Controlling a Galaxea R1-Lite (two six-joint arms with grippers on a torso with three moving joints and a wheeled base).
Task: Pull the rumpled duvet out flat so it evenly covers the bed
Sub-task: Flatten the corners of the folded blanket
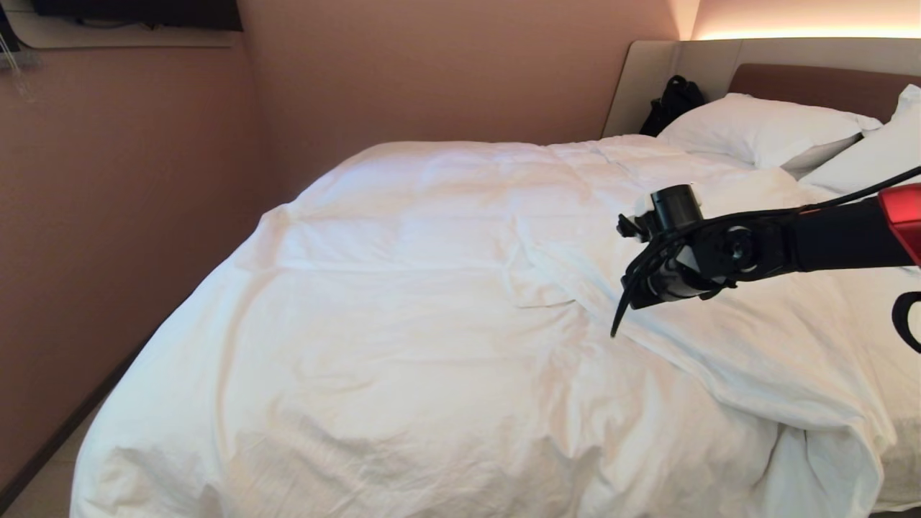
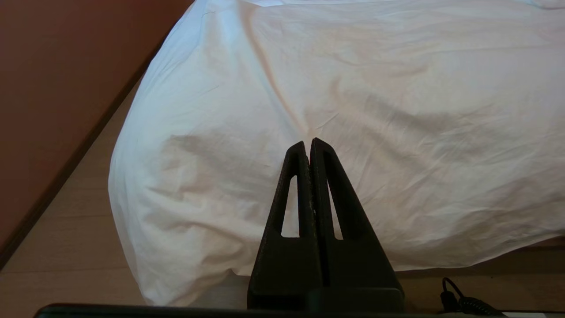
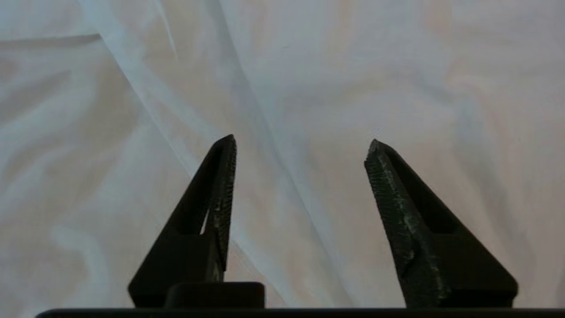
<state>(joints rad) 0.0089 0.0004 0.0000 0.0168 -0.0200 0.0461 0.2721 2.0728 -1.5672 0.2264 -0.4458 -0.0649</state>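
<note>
Duvet (image 3: pixel 309 88) folds fill the right wrist view between the released right gripper (image 3: pixel 300 148); head view hides its fingers.

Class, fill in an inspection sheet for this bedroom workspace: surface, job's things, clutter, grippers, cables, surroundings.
Surface: bed, headboard at far end.
Job's things: duvet covers most of the mattress, creased, folded ridge at the near right side.
Clutter: black bag by the headboard; pillows.
Grippers: right gripper open above the duvet, empty; left gripper shut, parked at the bed's foot.
Cables: black cable on the right arm.
Surroundings: pink wall, wood floor.
</note>
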